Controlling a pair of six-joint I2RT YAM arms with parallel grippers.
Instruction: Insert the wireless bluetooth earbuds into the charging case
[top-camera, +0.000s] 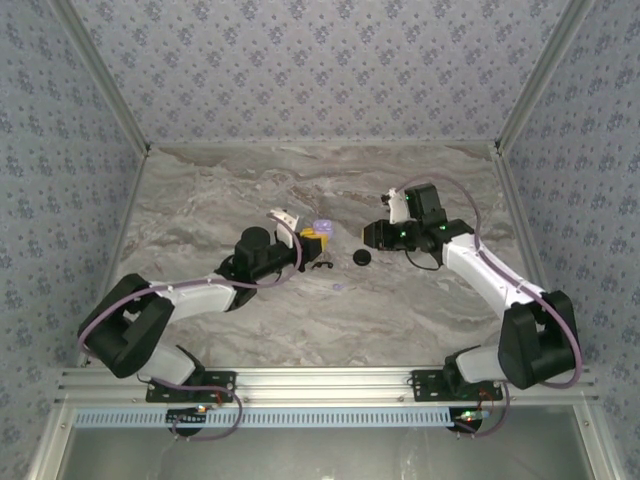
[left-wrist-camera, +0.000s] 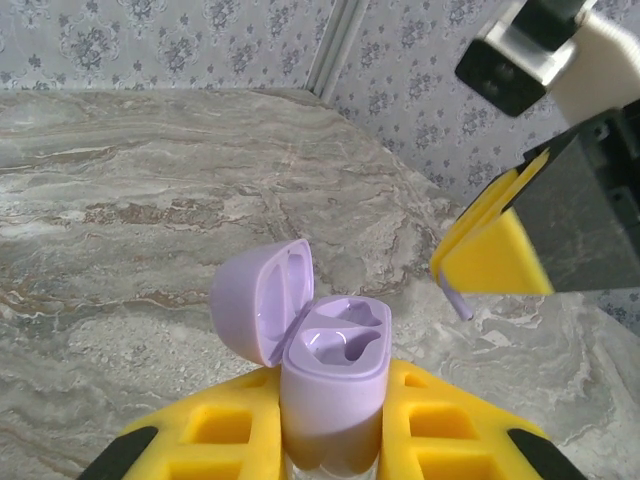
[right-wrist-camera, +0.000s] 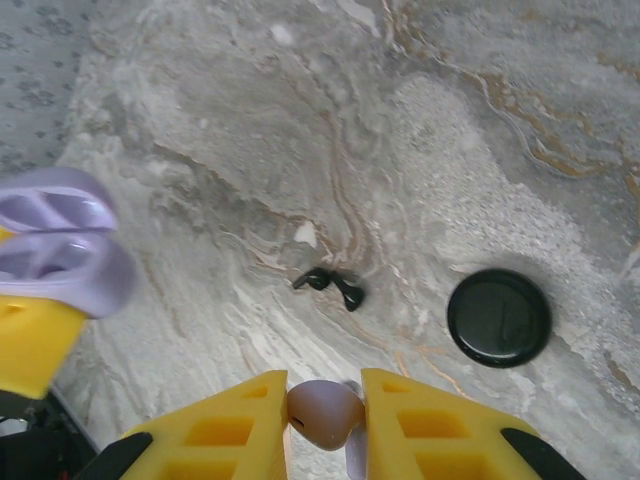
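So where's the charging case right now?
The charging case sits upright, lid open, in the left gripper, mid-table, just left of the black disc in the top view.

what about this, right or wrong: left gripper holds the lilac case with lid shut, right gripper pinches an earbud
Wrong on the lid: the left wrist view shows the case open, not shut. The left gripper does hold it, and the right gripper pinches an earbud.
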